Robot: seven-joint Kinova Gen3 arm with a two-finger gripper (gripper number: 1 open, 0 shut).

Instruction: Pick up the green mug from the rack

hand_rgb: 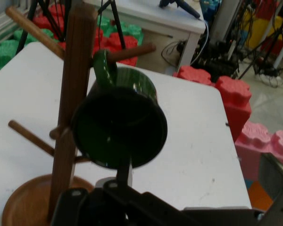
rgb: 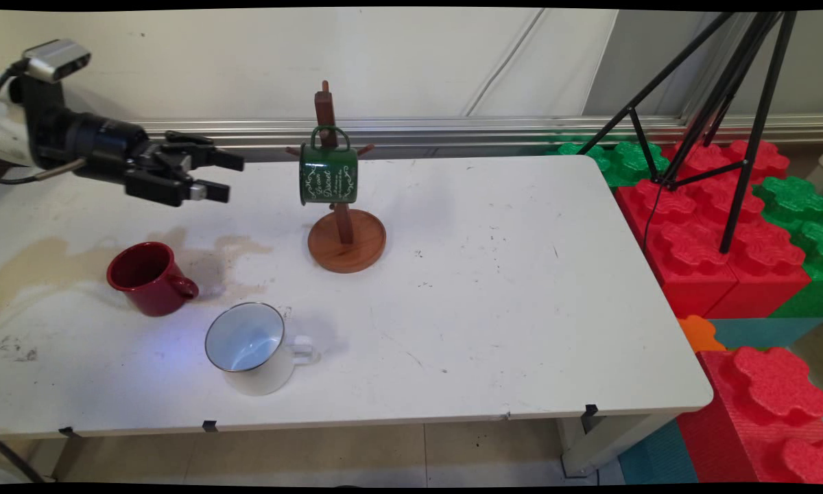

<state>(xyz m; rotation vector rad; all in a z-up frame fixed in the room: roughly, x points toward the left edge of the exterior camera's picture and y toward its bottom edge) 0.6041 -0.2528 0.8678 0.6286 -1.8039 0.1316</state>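
Observation:
A green enamel mug (rgb: 328, 175) hangs by its handle from a peg of a wooden mug tree (rgb: 346, 240) at the table's back middle. My gripper (rgb: 223, 176) hovers left of it at about the mug's height, open, empty and apart from it. The hand view looks into the green mug's (hand_rgb: 119, 127) dark mouth, with the tree's post (hand_rgb: 70, 103) just left of it. Below my gripper, a red mug (rgb: 151, 278) stands upright on the table. A white enamel mug (rgb: 250, 346) with a dark rim stands nearer the front edge.
Brownish shadows mark the white table (rgb: 507, 309) around the red mug. Big red and green foam blocks (rgb: 713, 226) are stacked past the table's right edge, and a black tripod (rgb: 734, 103) stands on them. A metal rail runs along the wall behind.

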